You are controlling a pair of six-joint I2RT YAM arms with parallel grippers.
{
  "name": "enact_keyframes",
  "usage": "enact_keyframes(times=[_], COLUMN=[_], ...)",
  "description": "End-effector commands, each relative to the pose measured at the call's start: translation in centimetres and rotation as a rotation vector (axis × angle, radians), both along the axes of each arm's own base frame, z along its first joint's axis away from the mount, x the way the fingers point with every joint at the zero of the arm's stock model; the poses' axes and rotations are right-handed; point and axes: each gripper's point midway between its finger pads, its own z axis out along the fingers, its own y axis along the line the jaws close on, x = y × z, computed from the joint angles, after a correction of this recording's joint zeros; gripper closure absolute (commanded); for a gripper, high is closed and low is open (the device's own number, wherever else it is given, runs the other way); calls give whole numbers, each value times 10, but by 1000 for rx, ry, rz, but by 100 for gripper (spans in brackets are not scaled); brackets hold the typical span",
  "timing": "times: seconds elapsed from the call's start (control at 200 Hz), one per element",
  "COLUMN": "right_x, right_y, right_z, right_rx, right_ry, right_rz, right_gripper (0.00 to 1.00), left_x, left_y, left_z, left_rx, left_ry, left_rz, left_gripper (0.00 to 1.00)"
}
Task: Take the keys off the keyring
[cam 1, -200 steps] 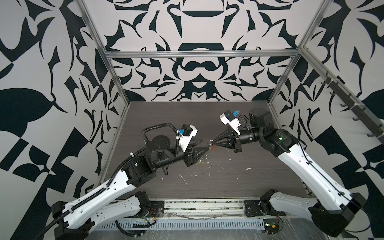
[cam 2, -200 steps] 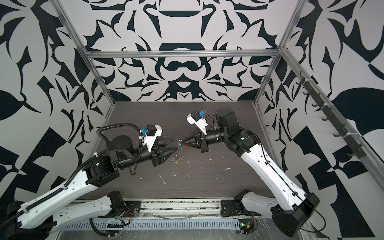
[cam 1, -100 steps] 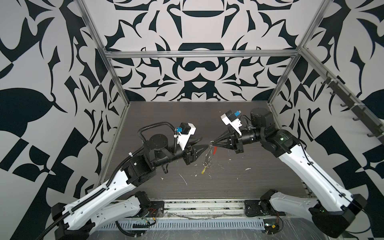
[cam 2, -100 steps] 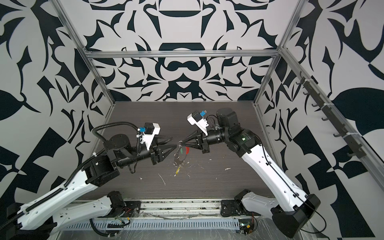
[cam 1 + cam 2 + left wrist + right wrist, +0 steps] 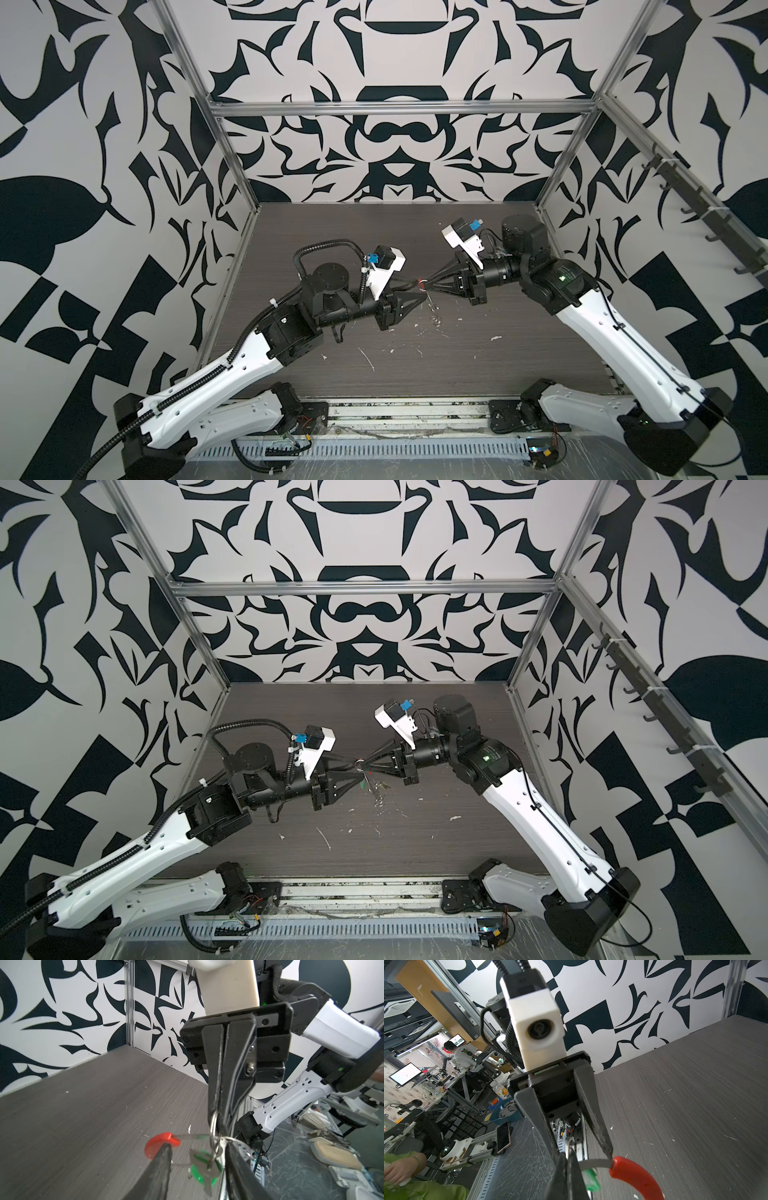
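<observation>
Both arms met near mid-table, tips almost nose to nose above the dark grey wood-grain tabletop. Small white flecks were scattered on it.

The keyring, a flat silvery-white hoop with a curved red plastic sleeve and small wire rings, hung in the air between the two grippers, clear of the surface.

Right gripper: jaws pressed together, pinching one small wire ring of the keyring at the very tips.

Left gripper: jaws partly apart, straddling the hoop's band. One fingertip touched the end of the red sleeve. The other sat just beside the pierced white stretch of the hoop. Could not tell whether either pad was pressing.

A small silvery metal key with an oblong green plastic tag dangled from the wire ring, below the right gripper's tips and between the left fingers. In the right wrist view the green tag lay just beside the closed tips, with the sleeve curving away from them. A second key could not be made out with certainty.
</observation>
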Motion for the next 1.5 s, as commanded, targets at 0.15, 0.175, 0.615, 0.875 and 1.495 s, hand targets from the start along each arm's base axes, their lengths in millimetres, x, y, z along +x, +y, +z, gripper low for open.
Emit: enact_keyframes(times=[0.15,0.175,0.615,0.875,1.495], right_x=[-8,-7,-6,0,50], right_y=[1,1,3,3,5], right_z=[10,9,5,1,10], right_rx=[48,48,50,52,92], right_ry=[-28,-27,-5,23,78], right_rz=[40,39,27,-32,-381], right_gripper=[100,100,100,100,100], left_x=[0,1,8,14,26], left_y=[3,3,8,8,12], left_z=[28,28,26,16,-11], left_rx=[-71,-69,-58,-30,-38], left_ry=[-51,-49,-31,3,115], left_rz=[-3,-2,49,85,170], left_gripper=[74,77,100,87,35])
